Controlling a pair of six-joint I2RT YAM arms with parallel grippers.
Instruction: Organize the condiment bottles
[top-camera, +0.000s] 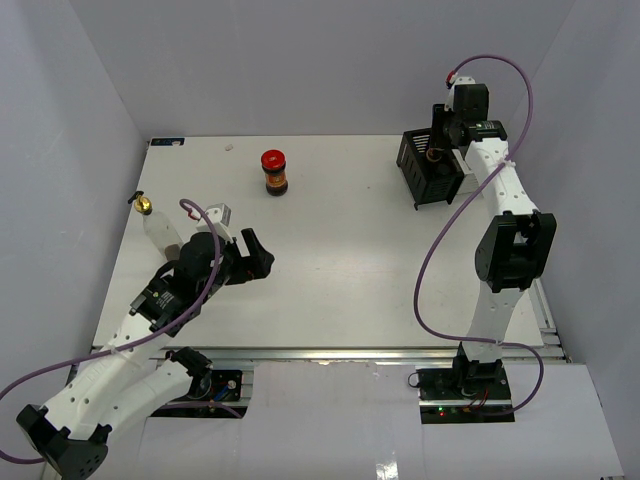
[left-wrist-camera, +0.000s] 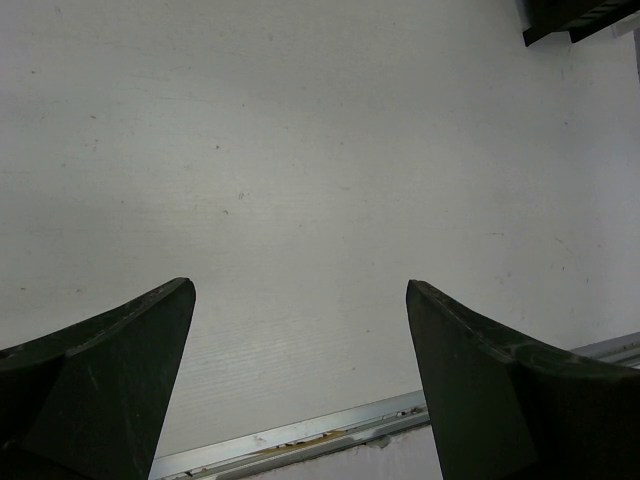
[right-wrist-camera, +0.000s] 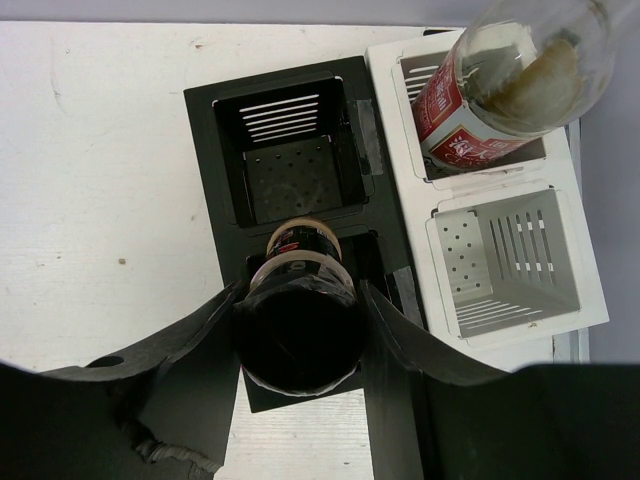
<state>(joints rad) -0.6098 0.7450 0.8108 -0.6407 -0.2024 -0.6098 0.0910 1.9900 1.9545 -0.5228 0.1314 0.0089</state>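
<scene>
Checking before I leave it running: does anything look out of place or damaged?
The clear gold-topped bottle sits right at the table's left edge. Grey tape strips cross the black rack's rim. Nothing looks spilled.

The white table (top-camera: 350, 260) carries a dark jar with a red lid (top-camera: 274, 173), upright toward the far edge, left of centre and well apart from the rest. At the left edge is a clear gold-topped bottle (top-camera: 152, 218), partly hidden, so whether it stands or leans is unclear. At the far right sits a black rack (top-camera: 425, 175), with a white rack (right-wrist-camera: 420, 195) set right against it. A small pale speck (top-camera: 229, 146) lies near the far edge.
</scene>
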